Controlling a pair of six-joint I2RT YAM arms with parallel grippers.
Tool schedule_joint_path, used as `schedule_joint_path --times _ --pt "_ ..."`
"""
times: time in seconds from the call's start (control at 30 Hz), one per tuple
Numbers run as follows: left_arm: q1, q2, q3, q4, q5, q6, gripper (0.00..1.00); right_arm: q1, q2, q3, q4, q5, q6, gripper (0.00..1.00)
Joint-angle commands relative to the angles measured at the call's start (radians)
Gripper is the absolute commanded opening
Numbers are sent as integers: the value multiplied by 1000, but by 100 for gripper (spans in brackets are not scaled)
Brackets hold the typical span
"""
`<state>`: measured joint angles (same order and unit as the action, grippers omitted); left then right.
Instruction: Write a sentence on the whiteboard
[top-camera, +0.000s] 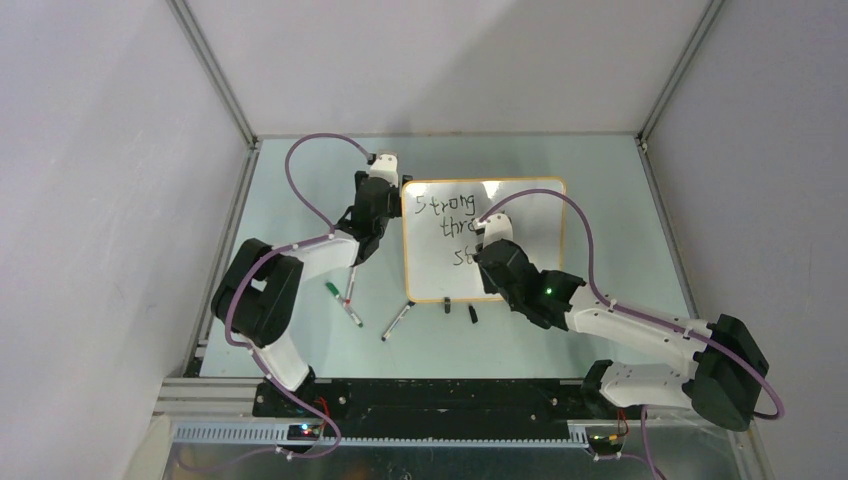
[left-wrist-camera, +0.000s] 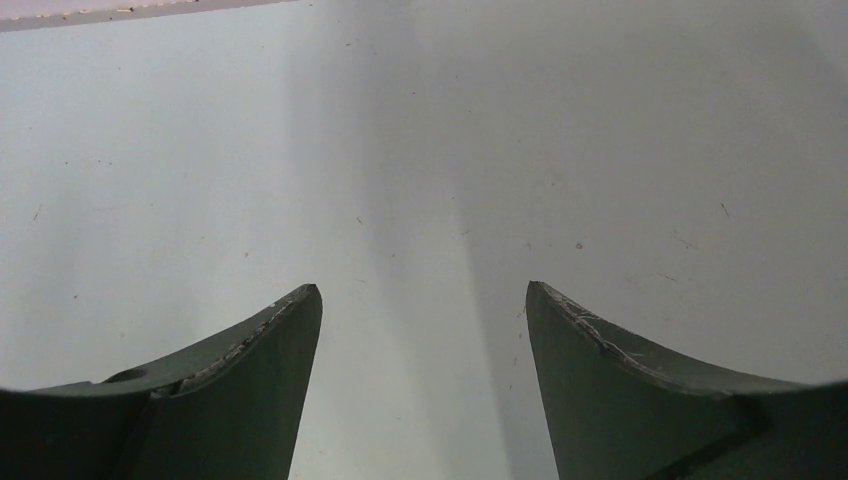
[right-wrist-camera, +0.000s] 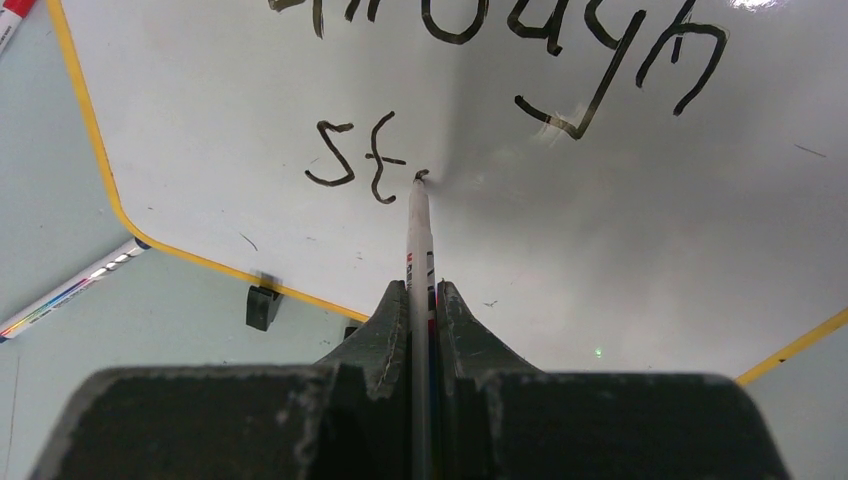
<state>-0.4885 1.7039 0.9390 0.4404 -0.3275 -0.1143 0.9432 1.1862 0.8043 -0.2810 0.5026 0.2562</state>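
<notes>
Just right of black handwritten lettering (right-wrist-camera: 383, 160) on glossy white orange-rimmed whiteboard (right-wrist-camera: 200, 80): pressing thin white marker (right-wrist-camera: 419, 230) tip-forward, clamping barrel in right gripper (right-wrist-camera: 421, 290), holding left gripper (left-wrist-camera: 424, 295) spread.

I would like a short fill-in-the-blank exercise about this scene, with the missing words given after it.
1. The right fingers are shut on a ____.
2. Its tip touches the whiteboard just after the letters ____.
3. The left fingers are ____ and hold nothing.
Missing words: marker; St; open.
</notes>
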Motion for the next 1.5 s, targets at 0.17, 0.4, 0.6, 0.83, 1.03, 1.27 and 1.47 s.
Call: schedule_joint_path --times 0.17,0.4,0.6,0.83,1.03,1.27,1.47 --pt "-2 -19 -1 40 9 -2 81 6 7 -3 -25 0 29 0" --pt "-2 -19 -2 40 8 -2 81 12 4 -12 -32 -2 38 0" --pt "-2 -19 -1 40 9 -2 81 20 6 -13 -38 1 44 0" --pt "-2 -19 -1 40 8 -2 81 22 7 -14 -21 8 34 0" --pt "-2 -19 -2 40 9 -2 81 8 -14 -10 6 1 7 0" --pt "-2 -19 -1 40 9 -2 81 -28 -14 -4 10 -26 -6 0" --pt "-2 -18 -2 40 10 -2 81 -42 -13 4 14 -51 -17 0"
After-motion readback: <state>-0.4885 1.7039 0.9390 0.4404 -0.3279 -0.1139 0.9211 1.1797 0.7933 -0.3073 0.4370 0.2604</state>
